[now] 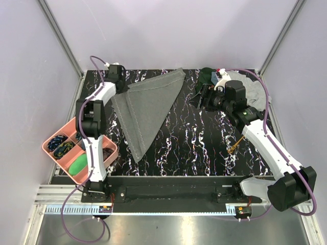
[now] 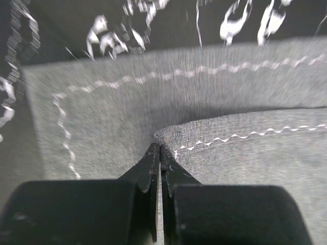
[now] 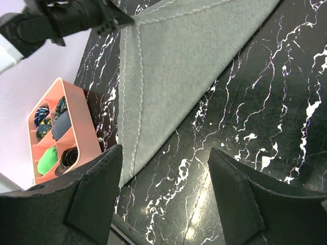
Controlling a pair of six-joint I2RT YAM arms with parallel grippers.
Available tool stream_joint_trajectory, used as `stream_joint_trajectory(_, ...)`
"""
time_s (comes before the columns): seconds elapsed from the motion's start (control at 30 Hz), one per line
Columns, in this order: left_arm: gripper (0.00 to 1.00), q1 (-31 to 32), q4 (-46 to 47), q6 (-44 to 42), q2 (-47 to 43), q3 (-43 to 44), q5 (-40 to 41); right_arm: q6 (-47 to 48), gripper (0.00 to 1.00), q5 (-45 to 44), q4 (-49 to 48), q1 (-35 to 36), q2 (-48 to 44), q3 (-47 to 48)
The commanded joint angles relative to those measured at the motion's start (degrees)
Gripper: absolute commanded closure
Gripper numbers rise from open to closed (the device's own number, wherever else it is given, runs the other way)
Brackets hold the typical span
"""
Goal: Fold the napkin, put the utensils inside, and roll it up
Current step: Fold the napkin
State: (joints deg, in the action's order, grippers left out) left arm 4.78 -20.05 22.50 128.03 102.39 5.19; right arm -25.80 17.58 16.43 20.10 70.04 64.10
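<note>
left end effector (image 2: 159, 149) pinching napkin (image 2: 245, 168) edge, right end effector (image 3: 164, 153) spread, empty

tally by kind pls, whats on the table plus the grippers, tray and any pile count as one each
grey napkin: 1
pink tray: 1
cloth heap: 1
gold utensils cluster: 1 (pieces too small to count)
grippers: 2 (left gripper shut on the grey napkin's corner, right gripper open)
total: 6
</note>
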Motion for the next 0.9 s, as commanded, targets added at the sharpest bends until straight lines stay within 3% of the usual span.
stream_joint_trajectory(0.0, 1.0, -2.14, 4.32, 0.26, -4.01, 0.97, 0.35, -0.48, 0.23, 0.08, -0.43, -0.06, -1.13, -0.02)
stream_joint_trajectory(0.87, 1.0, -7.5, 6.43, 2.02, -4.89, -0.43, 0.08, -1.53, 0.23, -0.71, 0.1, 0.12, -0.87, -0.46)
